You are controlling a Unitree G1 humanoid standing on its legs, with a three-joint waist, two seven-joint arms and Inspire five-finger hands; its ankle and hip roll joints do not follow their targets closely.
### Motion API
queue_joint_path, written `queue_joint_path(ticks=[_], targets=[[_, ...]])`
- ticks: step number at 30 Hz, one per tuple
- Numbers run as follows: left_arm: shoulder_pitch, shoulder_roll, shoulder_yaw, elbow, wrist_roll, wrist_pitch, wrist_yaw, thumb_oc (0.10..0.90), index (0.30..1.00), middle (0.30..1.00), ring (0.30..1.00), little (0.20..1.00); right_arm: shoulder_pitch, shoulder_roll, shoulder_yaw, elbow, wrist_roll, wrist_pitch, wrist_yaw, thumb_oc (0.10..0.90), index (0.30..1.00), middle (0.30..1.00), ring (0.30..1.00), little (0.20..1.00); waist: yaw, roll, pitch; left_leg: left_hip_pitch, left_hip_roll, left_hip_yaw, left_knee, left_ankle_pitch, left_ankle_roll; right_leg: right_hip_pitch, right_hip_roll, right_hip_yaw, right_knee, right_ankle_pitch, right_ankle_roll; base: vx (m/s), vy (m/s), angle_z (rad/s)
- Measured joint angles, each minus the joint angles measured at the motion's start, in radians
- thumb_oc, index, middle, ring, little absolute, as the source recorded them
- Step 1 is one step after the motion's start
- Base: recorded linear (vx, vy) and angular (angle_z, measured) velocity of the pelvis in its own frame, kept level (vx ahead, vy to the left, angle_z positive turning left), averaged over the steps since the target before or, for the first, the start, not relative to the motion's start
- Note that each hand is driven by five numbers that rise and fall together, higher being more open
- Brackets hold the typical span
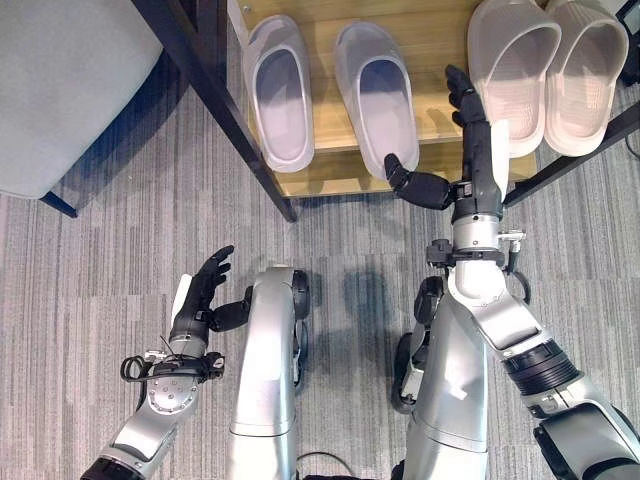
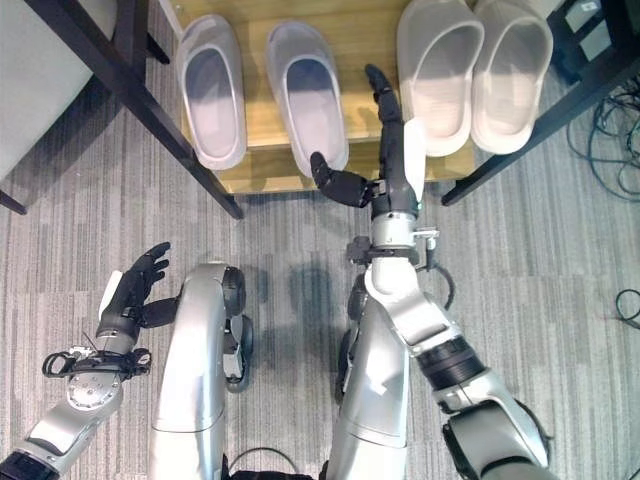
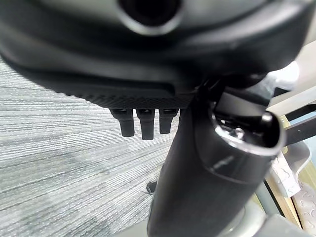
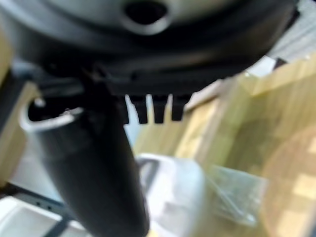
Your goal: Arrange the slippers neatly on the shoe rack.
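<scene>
Two pale lilac slippers [image 1: 281, 92] [image 1: 377, 96] lie side by side on the wooden shelf of the shoe rack [image 1: 330, 170], toes away from me. Two pinkish-white slippers [image 1: 513, 72] [image 1: 587, 70] lie close together on the same shelf at the right. My right hand [image 1: 470, 160] reaches over the shelf's front edge between the two pairs, open, fingers straight and thumb spread toward the nearer lilac slipper, holding nothing. My left hand [image 1: 200, 300] hangs low over the carpet at the left, open and holding nothing.
The rack's black metal legs [image 1: 225, 110] slant down at the left and at the right [image 1: 570, 160]. A grey upholstered seat [image 1: 70, 90] stands at the far left. Black cables [image 2: 610, 110] lie on the grey carpet [image 1: 100, 260] at the right.
</scene>
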Motion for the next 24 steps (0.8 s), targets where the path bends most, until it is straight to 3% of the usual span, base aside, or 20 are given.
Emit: queue_joint_path(ticks=[12,24], targets=[[0.001,0.0,-0.011,-0.003,0.0,-0.001,0.003,0.8,0.9,0.9,0.9,0.9,-0.012,0.069,-0.002,0.072,0.0,0.0,-0.022,0.8,0.9,0.9,0.9,0.9,0.003,0.017,0.0,0.002,0.0,-0.001,0.0,0.0,0.0,0.0,0.001,0.001,0.001,0.0,-0.001,0.0,0.0,0.0],[-0.001,0.0,-0.017,-0.003,-0.002,-0.005,0.001,0.8,0.9,0.9,0.9,0.9,-0.032,0.069,-0.001,0.1,0.005,-0.003,-0.05,0.8,0.9,0.9,0.9,0.9,0.013,0.019,0.0,0.006,-0.001,-0.006,-0.006,-0.007,-0.014,-0.001,0.005,-0.001,0.001,-0.001,-0.002,0.0,0.0,0.0]])
